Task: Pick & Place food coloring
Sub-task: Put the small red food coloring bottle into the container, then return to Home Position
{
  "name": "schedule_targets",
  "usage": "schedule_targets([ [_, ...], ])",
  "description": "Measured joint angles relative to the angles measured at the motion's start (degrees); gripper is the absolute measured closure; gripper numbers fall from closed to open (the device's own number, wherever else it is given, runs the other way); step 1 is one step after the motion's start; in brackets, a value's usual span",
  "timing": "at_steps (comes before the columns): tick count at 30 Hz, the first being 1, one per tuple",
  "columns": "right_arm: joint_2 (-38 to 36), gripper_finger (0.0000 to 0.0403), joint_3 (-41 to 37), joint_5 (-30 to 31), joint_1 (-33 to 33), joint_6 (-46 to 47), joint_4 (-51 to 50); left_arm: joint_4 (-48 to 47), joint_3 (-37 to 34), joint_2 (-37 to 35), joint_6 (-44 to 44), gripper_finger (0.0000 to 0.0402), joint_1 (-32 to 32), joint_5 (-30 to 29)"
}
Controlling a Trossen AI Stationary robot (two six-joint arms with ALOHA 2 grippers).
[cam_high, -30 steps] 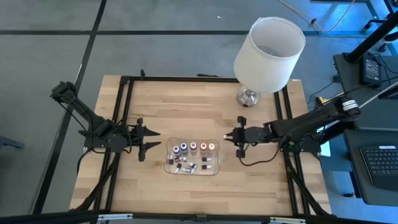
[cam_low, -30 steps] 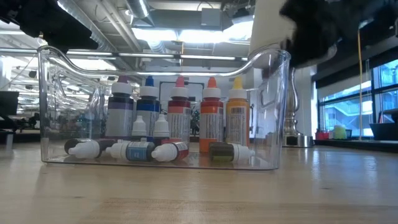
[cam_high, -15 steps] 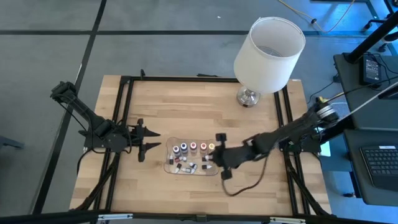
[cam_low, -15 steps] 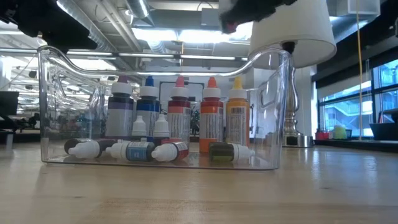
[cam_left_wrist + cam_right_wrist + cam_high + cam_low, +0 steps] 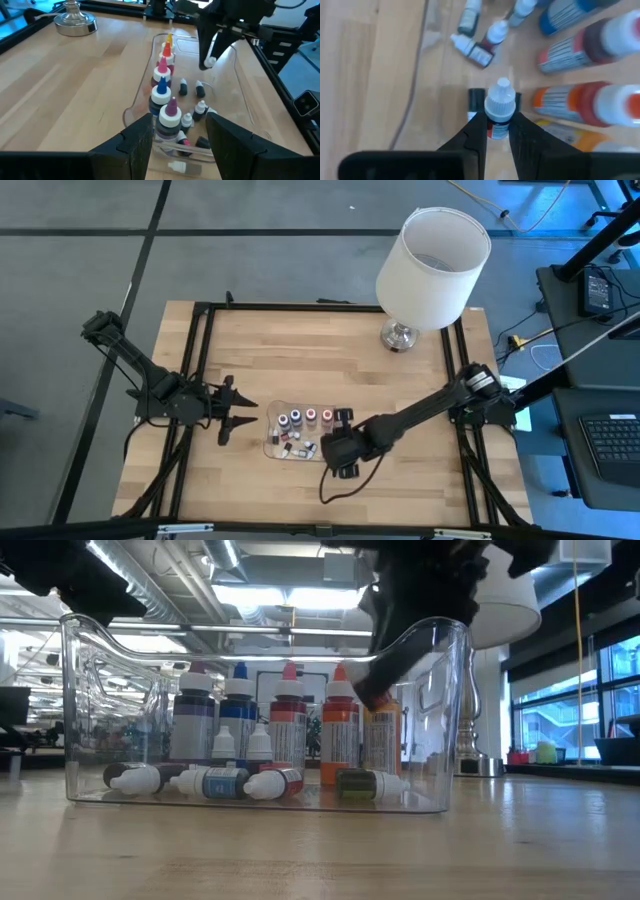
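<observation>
A clear shallow tray [image 5: 271,448] sits mid-table. In it several taller bottles [image 5: 310,417] stand upright in a row, and several tiny white-capped food coloring bottles [image 5: 215,780] lie on its floor. My right gripper [image 5: 336,448] hangs over the tray's right part, pointing down, shut on one tiny bottle [image 5: 498,107]. Seen level, its tip [image 5: 375,690] reaches inside the tray, in front of the orange and yellow bottles. My left gripper [image 5: 240,412] waits open just left of the tray, its fingers [image 5: 135,145] facing the tray's end. My right gripper pinches the tiny bottle's dark-and-red body [image 5: 496,129] between its two fingers [image 5: 476,131], coming from above. The white cap [image 5: 500,97] points up. The bottle [image 5: 210,62] hangs above the tray floor, lifted clear.
A table lamp with a white shade [image 5: 432,250] and chrome base [image 5: 398,335] stands at the far right corner. Black frame rails [image 5: 200,360] run along the table's edges. Bare wood lies far of the tray and along the near edge.
My right gripper has swung from the tray's right side toward the left and near edge, until it stands over the tray. It has tipped to point down and has dropped inside the tray's walls. The bottles in the tray have kept their places.
</observation>
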Motion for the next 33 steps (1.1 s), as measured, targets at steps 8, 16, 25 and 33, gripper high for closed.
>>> schedule_targets([
  [8,0.3,0.0331,-0.1,-3.2,-0.5,2.6,0.0,0.0,0.0,0.0,0.0,0.0222,0.0,0.0],
  [16,0.3,0.0311,-0.2,-3.2,-0.4,-0.2,0.0,0.0,0.0,0.0,0.0,0.0222,0.0,0.0],
  [25,-0.2,0.0287,-0.2,-3.1,-0.4,-1.0,0.0,0.0,0.0,0.0,0.1,0.0223,0.0,-0.1],
  [33,-6.8,0.0286,-1.1,5.8,2.6,-1.2,-7.9,1.8,0.0,0.0,-1.1,0.0223,0.0,-0.8],
])
